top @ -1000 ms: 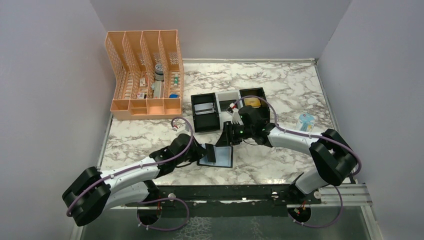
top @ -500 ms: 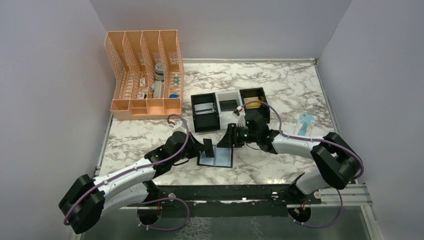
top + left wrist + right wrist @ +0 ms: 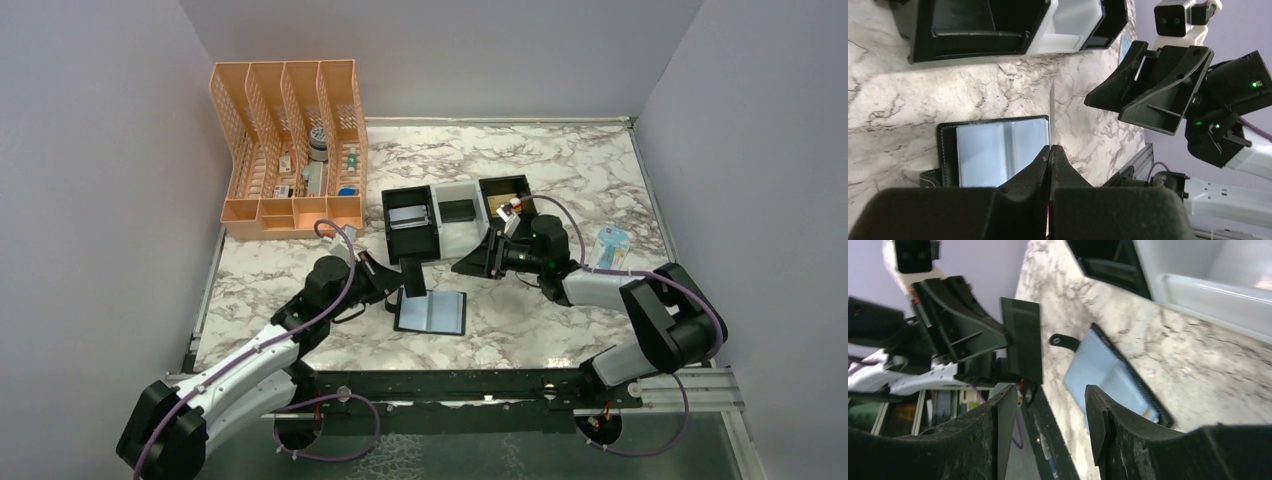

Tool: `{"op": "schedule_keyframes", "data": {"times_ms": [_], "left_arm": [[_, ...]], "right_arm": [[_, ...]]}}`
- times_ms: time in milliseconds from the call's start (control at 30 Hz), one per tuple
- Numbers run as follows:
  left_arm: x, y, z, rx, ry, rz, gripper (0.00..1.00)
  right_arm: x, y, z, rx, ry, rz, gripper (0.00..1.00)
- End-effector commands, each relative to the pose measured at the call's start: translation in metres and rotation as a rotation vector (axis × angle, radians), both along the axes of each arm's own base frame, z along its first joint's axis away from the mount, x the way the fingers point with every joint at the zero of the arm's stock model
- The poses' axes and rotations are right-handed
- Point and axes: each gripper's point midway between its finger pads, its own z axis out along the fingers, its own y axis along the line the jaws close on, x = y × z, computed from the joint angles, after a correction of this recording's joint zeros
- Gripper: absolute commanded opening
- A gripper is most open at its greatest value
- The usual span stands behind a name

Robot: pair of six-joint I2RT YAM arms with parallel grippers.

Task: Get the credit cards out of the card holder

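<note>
The card holder (image 3: 432,313) lies open on the marble table, blue-grey lining up, and also shows in the left wrist view (image 3: 998,147) and the right wrist view (image 3: 1108,372). My left gripper (image 3: 398,288) is shut on a dark grey credit card (image 3: 412,277) and holds it upright above the holder's left edge. The card shows edge-on between the closed jaws (image 3: 1050,112) and as a dark rectangle in the right wrist view (image 3: 1023,342). My right gripper (image 3: 473,260) is open and empty, up and to the right of the holder, its jaws well apart (image 3: 1050,395).
Three small trays stand behind the holder: black (image 3: 409,245), white (image 3: 440,228) with a dark flat item in it, and black (image 3: 484,187). An orange mesh organiser (image 3: 290,150) stands at the back left. A blue-and-white packet (image 3: 610,245) lies at the right.
My left gripper has lifted the dark card up and back off the holder. My right gripper has drawn back to the right, away from the holder, toward the trays.
</note>
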Motion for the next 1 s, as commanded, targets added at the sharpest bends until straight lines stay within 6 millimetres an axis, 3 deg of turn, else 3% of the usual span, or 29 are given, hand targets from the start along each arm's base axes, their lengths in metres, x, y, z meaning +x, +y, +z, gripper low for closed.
{"op": "schedule_keyframes", "data": {"times_ms": [0,367,800,967], "left_arm": [[-0.009,-0.014,0.020,-0.107,-0.064,-0.111,0.00],[-0.017,-0.033,0.056,-0.192,-0.185,-0.253,0.00],[-0.022,-0.041,0.073,-0.234,-0.227,-0.312,0.00],[-0.022,-0.039,0.073,-0.247,-0.225,-0.299,0.00]], "right_arm": [[-0.016,0.009,0.033,0.120,-0.089,0.135,0.54],[-0.013,0.012,0.042,0.125,-0.098,0.156,0.54],[-0.028,0.024,0.068,0.203,-0.116,0.209,0.48],[-0.034,0.029,0.066,0.201,-0.111,0.237,0.45]]}}
